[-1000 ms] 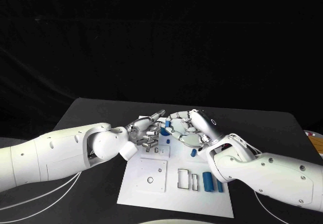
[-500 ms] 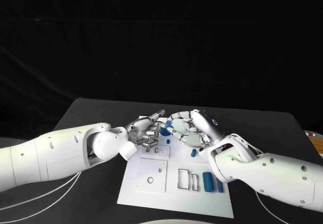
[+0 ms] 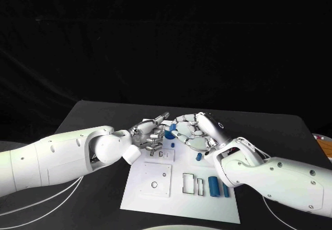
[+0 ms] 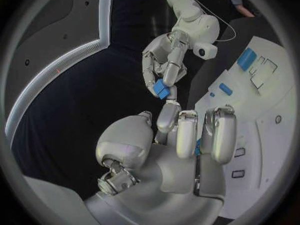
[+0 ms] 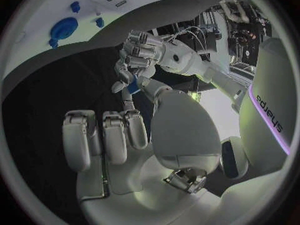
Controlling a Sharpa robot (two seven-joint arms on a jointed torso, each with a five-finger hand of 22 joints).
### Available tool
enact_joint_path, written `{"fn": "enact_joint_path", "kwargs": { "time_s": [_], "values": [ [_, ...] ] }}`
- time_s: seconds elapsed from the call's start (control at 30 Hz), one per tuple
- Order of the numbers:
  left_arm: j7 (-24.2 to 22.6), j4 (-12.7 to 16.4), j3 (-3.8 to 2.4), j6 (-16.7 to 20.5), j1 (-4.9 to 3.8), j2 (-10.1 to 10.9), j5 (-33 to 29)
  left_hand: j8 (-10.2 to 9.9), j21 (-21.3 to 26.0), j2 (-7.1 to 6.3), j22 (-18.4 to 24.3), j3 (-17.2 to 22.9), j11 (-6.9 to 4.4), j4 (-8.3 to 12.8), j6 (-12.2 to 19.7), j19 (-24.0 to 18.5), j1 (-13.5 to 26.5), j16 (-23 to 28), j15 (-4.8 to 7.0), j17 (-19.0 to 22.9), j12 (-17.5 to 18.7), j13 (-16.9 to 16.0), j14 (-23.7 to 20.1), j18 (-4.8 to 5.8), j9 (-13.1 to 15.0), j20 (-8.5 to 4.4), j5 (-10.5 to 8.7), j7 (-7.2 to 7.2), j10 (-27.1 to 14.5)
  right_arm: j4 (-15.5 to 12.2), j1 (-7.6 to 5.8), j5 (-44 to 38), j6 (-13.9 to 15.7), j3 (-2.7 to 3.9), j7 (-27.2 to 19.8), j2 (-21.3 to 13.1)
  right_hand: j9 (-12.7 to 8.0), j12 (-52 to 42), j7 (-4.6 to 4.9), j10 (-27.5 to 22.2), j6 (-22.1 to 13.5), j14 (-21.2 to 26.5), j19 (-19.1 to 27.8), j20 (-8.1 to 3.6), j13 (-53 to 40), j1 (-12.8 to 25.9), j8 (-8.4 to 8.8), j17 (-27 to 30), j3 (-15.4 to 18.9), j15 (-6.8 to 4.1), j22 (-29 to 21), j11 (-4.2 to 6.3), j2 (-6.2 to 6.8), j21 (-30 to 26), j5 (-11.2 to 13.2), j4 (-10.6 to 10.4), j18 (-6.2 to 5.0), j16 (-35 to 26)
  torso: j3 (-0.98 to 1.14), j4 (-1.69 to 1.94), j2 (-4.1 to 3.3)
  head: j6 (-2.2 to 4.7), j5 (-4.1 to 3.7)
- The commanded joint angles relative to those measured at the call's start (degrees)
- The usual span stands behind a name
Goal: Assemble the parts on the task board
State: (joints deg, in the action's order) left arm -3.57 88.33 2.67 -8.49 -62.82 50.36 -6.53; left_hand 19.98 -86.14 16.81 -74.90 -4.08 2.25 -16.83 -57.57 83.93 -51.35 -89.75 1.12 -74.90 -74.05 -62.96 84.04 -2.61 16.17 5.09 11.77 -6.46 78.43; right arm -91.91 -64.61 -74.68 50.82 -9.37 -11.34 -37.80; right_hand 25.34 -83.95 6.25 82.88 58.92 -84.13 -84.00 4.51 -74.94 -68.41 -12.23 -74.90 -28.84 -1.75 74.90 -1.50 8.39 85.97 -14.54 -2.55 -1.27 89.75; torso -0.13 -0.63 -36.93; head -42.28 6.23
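"sharpa" lettering on right arm (image 5: 270,112)

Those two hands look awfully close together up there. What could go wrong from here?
The right hand pinches a blue block only at its fingertips, so it might slip and drop. The left hand, holding nothing, is very near, so the two hands could bump.

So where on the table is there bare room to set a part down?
Bare black table runs left of the task board and beyond both hands. The board's far end is crowded: the left hand and right hand meet there.
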Motion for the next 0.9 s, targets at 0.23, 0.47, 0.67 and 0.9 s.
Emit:
{"fn": "enact_joint_path", "kwargs": {
  "time_s": [0.23,0.47,0.67,0.9],
  "values": [
    [0.35,0.06,-0.08,5.17,-0.07,0.06,1.41,-0.76,-0.12,-0.23,-7.2,0.82,-0.03,-0.11,1.68,1.0,0.04,-0.25,0.24,-15.1,0.78,0.3,5.96,0.72,0.64,-0.61,0.13,-0.32,-0.24,-0.67,0.09,-0.26,0.09,-0.03,0.19,-0.16,0.11,-0.1,-0.27,0.42,0.73,-5.87,-4.45,-0.58,-7.11,-0.44,-0.37,-15.1,0.05,-0.42,13.7,-0.11,0.12,0.3,-0.33,-0.32,0.44,0.25,0.01,0.02,-0.05,-0.04,-0.07],
    [2.26,-1.17,-0.09,11.54,-0.09,0.45,2.94,-2.29,0.03,-0.96,-6.96,-0.52,0.83,-0.13,4.2,0.85,0.51,-0.25,-0.48,-15.1,3.07,3.31,5.96,0.67,1.21,-0.07,-0.12,-1.3,-2.26,-1.64,0.18,-0.03,0.21,-0.02,0.54,-0.54,0.11,0.07,-0.26,0.23,0.71,-5.87,-4.47,-0.58,-6.89,-0.43,-0.38,-15.1,0.07,-0.42,13.72,-0.12,0.14,0.35,-0.31,-0.35,0.45,0.25,0.0,0.08,0.01,-0.09,-0.11],
    [1.78,-3.5,-0.12,15.27,-0.13,1.37,3.42,-2.34,0.24,-1.05,-6.53,-0.67,0.88,-0.1,4.28,0.58,0.51,-0.25,-0.52,-15.1,3.42,3.83,5.96,0.56,1.27,-0.02,-0.09,-1.34,-2.53,-1.62,0.19,0.35,-0.73,-0.01,1.03,-0.77,0.11,0.13,-0.24,0.16,0.65,-5.87,-4.5,-0.58,-6.81,-0.37,-0.38,-15.1,0.11,-0.42,13.75,-0.13,0.19,0.44,-0.28,-0.42,0.47,0.25,-0.06,0.01,0.07,-0.21,-0.07],
    [-1.8,-5.09,-0.63,16.56,-0.35,3.42,2.02,-2.52,0.82,-1.25,-5.36,-0.84,1.01,-0.02,4.54,-0.17,0.03,-0.05,-0.65,-14.6,4.45,5.22,5.8,0.29,1.43,0.11,0.06,-1.47,-3.36,0.3,0.19,-0.11,-2.83,-0.13,2.26,-0.08,0.12,0.06,-0.22,0.25,0.56,-5.87,-4.53,-0.56,-6.93,-0.24,-0.4,-15.1,0.21,-0.39,13.78,-0.16,0.23,0.48,0.13,-0.63,0.49,0.25,-0.19,0.06,0.01,-0.36,-0.17]
  ]
}}
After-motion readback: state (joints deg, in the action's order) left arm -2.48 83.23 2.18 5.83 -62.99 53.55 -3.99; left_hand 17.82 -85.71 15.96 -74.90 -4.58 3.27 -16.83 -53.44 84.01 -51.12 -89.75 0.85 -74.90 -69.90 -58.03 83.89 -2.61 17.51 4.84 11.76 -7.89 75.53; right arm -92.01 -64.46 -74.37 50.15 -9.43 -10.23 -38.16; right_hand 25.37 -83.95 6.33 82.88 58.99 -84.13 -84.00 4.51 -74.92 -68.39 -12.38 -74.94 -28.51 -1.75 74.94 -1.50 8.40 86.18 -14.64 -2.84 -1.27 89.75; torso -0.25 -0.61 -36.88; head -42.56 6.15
